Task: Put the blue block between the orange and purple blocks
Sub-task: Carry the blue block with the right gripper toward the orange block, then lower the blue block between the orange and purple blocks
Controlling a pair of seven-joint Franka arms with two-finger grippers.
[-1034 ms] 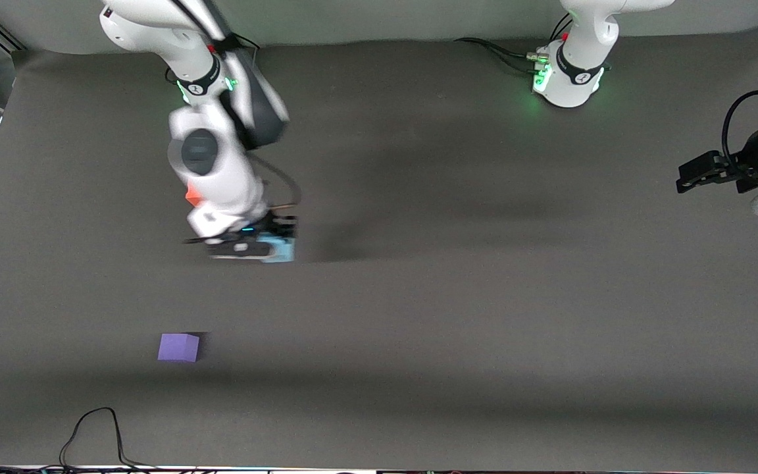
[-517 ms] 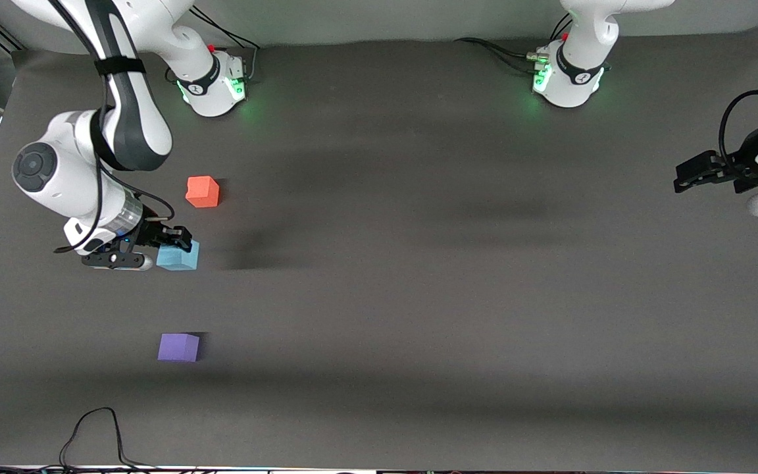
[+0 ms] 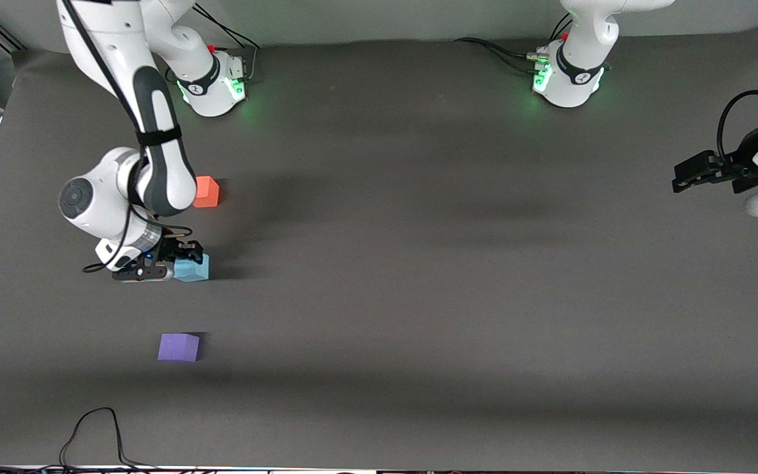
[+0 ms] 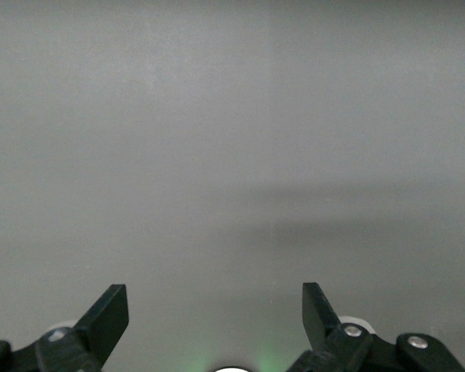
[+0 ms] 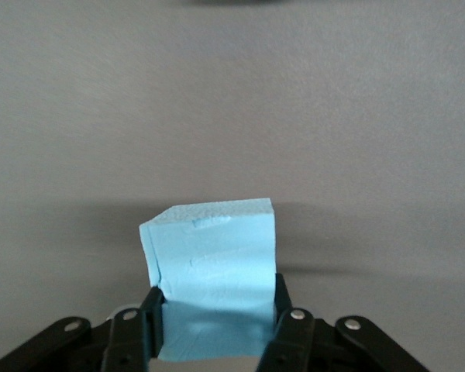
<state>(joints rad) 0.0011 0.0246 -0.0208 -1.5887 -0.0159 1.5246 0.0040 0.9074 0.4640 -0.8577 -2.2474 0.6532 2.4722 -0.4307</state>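
My right gripper (image 3: 180, 260) is shut on the light blue block (image 3: 193, 268), low over the table between the orange block (image 3: 206, 191) and the purple block (image 3: 178, 347). In the right wrist view the blue block (image 5: 213, 271) sits clamped between both black fingers (image 5: 149, 310). The orange block lies farther from the front camera, partly covered by the right arm. The purple block lies nearer the front camera. My left gripper (image 3: 685, 178) is open and empty at the left arm's end of the table, where that arm waits; its wrist view (image 4: 215, 310) shows only bare surface.
A dark grey mat (image 3: 418, 263) covers the table. A black cable (image 3: 93, 428) loops on it near the front edge, nearer the camera than the purple block. The arm bases (image 3: 211, 85) stand along the back edge.
My right arm swung the blue block toward the right arm's end, then came back slightly; the block now sits a little nearer the camera, in line between orange and purple.
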